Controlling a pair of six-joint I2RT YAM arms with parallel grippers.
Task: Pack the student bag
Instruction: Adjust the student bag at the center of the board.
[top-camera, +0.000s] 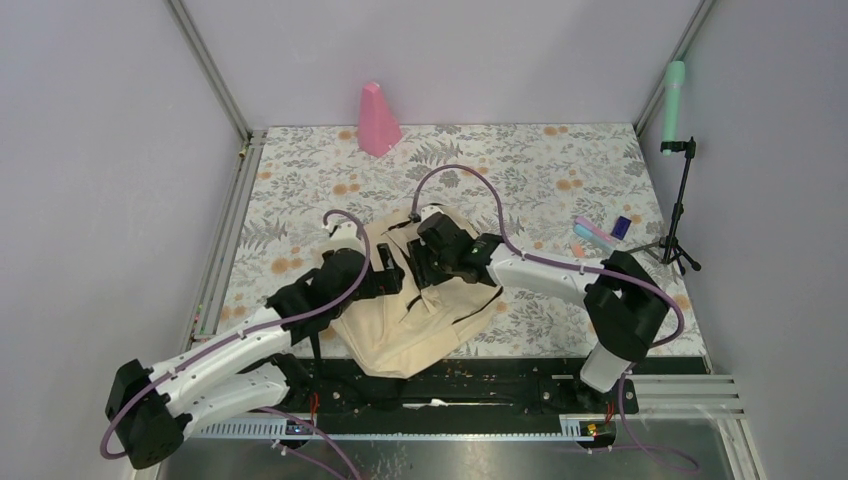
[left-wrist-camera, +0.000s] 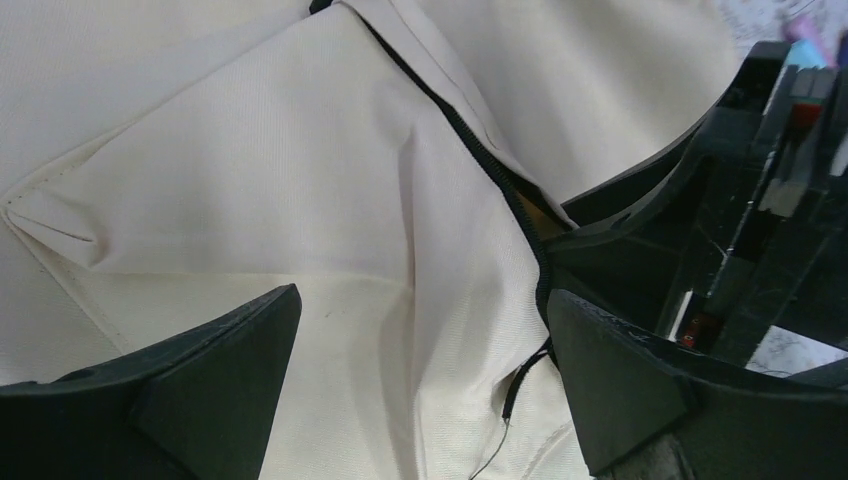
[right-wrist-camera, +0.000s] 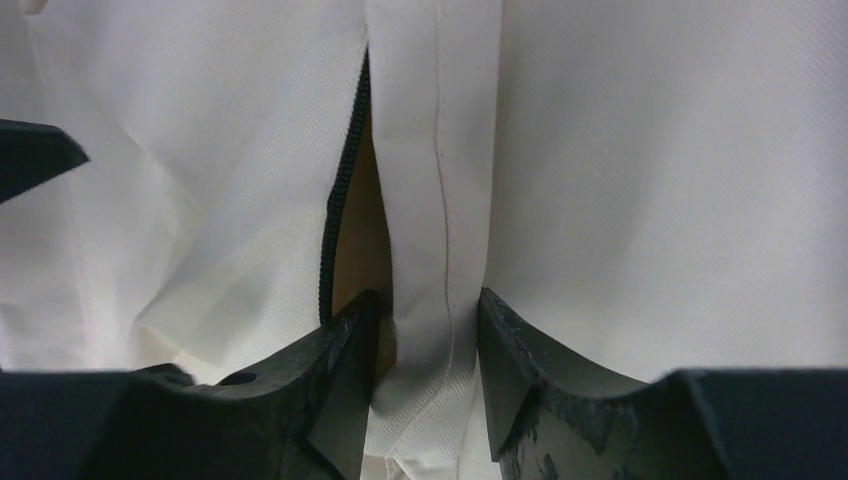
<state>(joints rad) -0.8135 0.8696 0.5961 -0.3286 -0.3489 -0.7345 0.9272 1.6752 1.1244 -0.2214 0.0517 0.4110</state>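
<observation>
The student bag (top-camera: 420, 322) is a beige fabric backpack lying crumpled at the near middle of the floral table. My left gripper (top-camera: 392, 270) hovers open over it. In the left wrist view its jaws (left-wrist-camera: 422, 300) stand wide apart above a fold of the bag (left-wrist-camera: 250, 180), beside the dark zipper (left-wrist-camera: 480, 160). My right gripper (top-camera: 425, 262) is partly open around a fold of the bag. In the right wrist view its jaws (right-wrist-camera: 428, 310) stand apart around a cream fabric edge (right-wrist-camera: 440, 200) next to the partly open zipper (right-wrist-camera: 345, 190). The inside of the bag is partly visible.
A pink cone (top-camera: 378, 120) stands at the table's far edge. Pink and blue pens (top-camera: 595, 235) and a small dark blue item (top-camera: 621, 227) lie at the right. A black tripod (top-camera: 682, 210) stands at the right edge. A black rail (top-camera: 450, 385) runs along the near edge.
</observation>
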